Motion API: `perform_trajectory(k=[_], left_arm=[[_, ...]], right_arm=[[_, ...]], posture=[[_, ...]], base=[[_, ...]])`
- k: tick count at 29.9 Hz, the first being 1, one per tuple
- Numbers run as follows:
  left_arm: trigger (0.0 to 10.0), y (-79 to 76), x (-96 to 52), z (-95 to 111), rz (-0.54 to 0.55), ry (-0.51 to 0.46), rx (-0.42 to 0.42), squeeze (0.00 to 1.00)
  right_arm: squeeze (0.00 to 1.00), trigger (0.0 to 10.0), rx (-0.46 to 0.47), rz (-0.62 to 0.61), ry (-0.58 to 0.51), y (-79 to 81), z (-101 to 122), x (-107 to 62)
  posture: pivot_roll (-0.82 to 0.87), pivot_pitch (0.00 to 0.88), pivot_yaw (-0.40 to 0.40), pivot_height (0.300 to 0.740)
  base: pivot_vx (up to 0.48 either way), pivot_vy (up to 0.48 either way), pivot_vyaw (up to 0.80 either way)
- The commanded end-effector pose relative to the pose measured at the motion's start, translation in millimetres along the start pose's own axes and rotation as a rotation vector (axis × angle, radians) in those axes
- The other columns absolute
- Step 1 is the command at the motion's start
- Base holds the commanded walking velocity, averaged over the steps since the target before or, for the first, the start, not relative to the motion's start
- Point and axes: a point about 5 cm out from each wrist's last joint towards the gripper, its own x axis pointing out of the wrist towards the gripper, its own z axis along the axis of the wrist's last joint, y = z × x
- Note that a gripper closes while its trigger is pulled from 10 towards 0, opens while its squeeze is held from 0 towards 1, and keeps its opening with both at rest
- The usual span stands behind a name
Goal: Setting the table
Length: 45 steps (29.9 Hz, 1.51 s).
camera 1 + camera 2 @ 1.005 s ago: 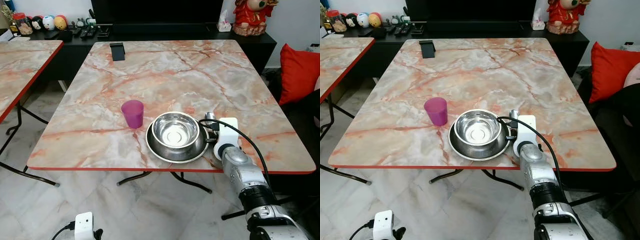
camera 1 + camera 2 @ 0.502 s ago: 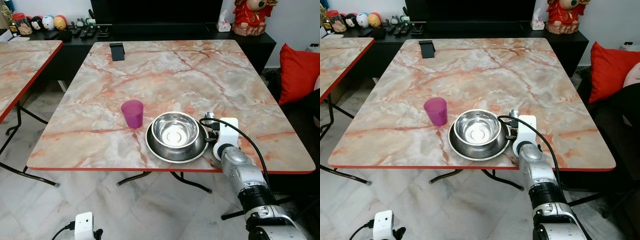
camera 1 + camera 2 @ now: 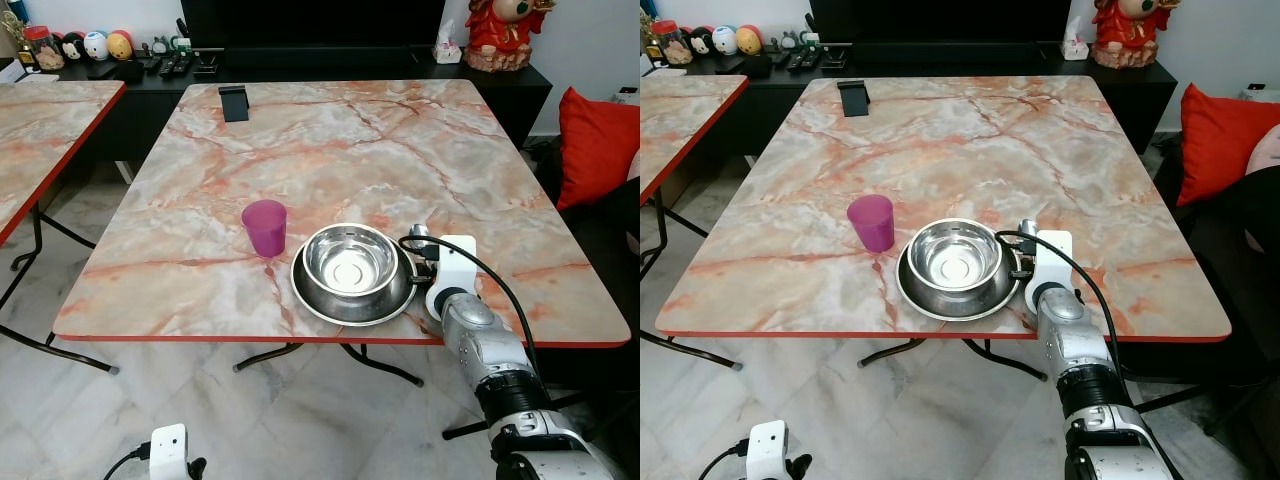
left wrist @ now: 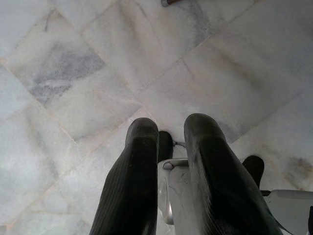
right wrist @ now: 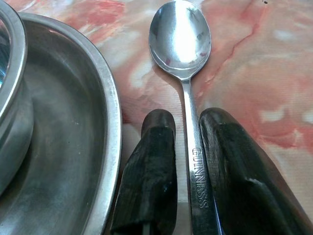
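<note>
- Left gripper (image 4: 168,147): idle above floor tiles, fingers narrowly apart.
- Purple cup (image 3: 265,226) just left of plate (image 3: 352,299), which holds bowl (image 3: 351,259).
- Right gripper (image 5: 188,132): fingers either side of spoon (image 5: 181,36) handle, spoon lying on table (image 3: 330,150) just beside plate's right rim; grip uncertain.

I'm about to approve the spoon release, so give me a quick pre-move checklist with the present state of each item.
1. Spoon lies between the right gripper fingers, handle in the narrow gap: ok.
2. Whether the fingers actually clamp the handle or merely flank it: cannot tell.
3. Spoon bowl over bare tabletop, just beside the steel plate, not overlapping its rim: ok.
4. Steel bowl seated centred on the plate: ok.
5. Purple cup upright, apart from the plate on the side away from the spoon: ok.
6. Left gripper hangs over the floor tiles, away from the table: ok.
</note>
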Motion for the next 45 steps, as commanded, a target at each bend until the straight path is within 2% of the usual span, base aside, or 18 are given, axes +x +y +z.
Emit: perform_trajectory(k=[1,12,16,18,28,33,36,40,43,45], left_arm=[[10.0,2.6,-0.7,-3.3,0.001,0.019,0.014,0.00],[10.0,2.5,-0.8,-3.4,0.000,0.019,0.015,0.00],[10.0,2.7,-0.8,-3.4,0.000,0.019,0.016,0.00],[10.0,2.7,-0.8,-3.4,0.000,0.019,0.014,0.00],[10.0,2.6,-0.7,-3.2,0.000,0.019,0.014,0.00],[10.0,2.5,-0.7,-3.2,-0.002,0.020,0.016,0.00],[10.0,2.5,-0.7,-3.1,-0.002,0.019,0.016,0.00],[10.0,2.5,-0.7,-3.1,-0.002,0.019,0.015,0.00],[10.0,2.7,-0.7,-3.1,-0.001,0.019,0.015,0.00],[10.0,2.8,-0.7,-3.1,-0.001,0.019,0.016,0.00]], right_arm=[[0.00,10.0,0.014,0.005,0.022,3.2,0.1,0.9],[0.00,10.0,0.038,-0.007,-0.015,2.9,5.8,0.9],[0.00,10.0,-0.003,-0.014,-0.044,2.4,9.2,0.6],[0.00,10.0,0.025,-0.003,-0.052,4.3,10.2,0.3],[0.00,10.0,0.025,-0.015,-0.065,3.5,11.5,0.3],[0.00,10.0,0.009,-0.035,-0.138,1.2,20.6,-1.3],[0.00,10.0,0.052,-0.044,-0.189,-0.7,27.9,-2.8],[0.00,10.0,0.060,-0.036,-0.225,-0.1,32.4,-4.0],[0.00,10.0,-0.004,-0.037,-0.330,2.2,43.6,-8.0],[0.00,10.0,0.006,-0.041,-0.383,2.6,49.1,-10.7]], posture=[[0.02,0.072,0.018,0.740],[0.02,0.072,0.017,0.740],[0.02,0.071,0.019,0.740],[0.02,0.071,0.019,0.740],[0.02,0.071,0.018,0.740],[0.02,0.071,0.018,0.740],[0.02,0.071,0.018,0.740],[0.02,0.071,0.018,0.740],[0.02,0.071,0.020,0.740],[0.02,0.071,0.020,0.740]], base=[[0.000,0.000,0.00],[0.000,0.000,0.00],[0.000,0.000,0.00],[0.000,0.000,0.00],[0.000,0.000,0.00],[0.000,0.000,0.00],[0.000,0.000,0.00],[0.000,0.000,0.00],[0.000,0.000,0.00],[0.000,0.000,0.00]])
